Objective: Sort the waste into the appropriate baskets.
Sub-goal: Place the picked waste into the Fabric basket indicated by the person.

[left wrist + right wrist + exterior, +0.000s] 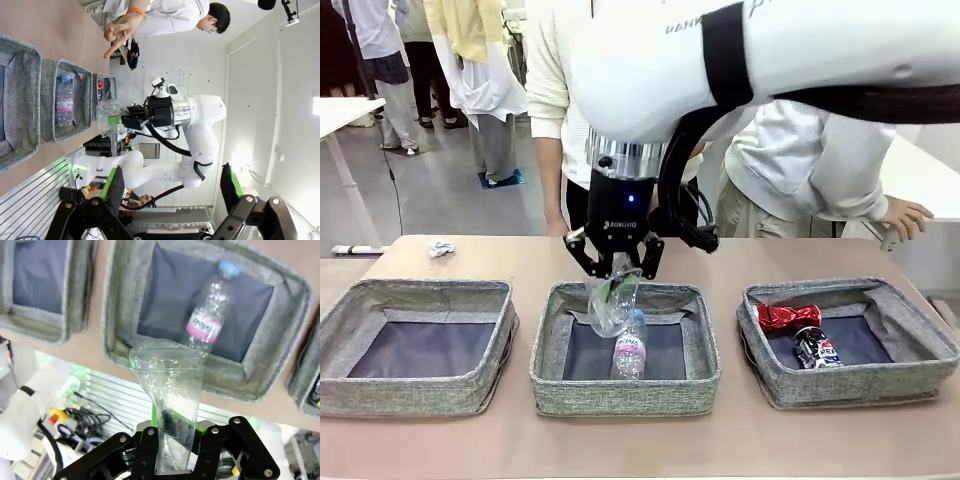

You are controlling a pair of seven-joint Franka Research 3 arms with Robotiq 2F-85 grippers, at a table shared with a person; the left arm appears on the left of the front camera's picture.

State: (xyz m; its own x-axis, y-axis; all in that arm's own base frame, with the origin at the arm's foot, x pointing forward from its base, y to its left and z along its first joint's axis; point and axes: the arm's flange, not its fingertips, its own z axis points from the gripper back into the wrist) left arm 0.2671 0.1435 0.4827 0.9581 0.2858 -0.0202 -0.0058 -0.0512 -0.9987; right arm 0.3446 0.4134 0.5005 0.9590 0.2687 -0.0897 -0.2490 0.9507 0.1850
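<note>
Clear thin plastic container (169, 390) sits pinched between the right gripper (614, 268) fingers, clamped tight, hanging over the middle basket (548, 372) where the bottle (629, 352) lies. Left gripper (172, 187) is spread wide, empty.

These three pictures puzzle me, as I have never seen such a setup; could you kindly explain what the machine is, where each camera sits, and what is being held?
They show two white robot arms at a table, with a person standing opposite. The front picture looks across the table; the other two come from cameras on each arm's wrist. The right gripper has its fingers shut on a clear thin plastic container, held above the middle basket, where a clear bottle with a pink label lies. The right basket holds a red drink can and a Pepsi can. The left basket looks unfilled. A small white paper wad lies on the table. The left gripper is open, holding nothing.
</note>
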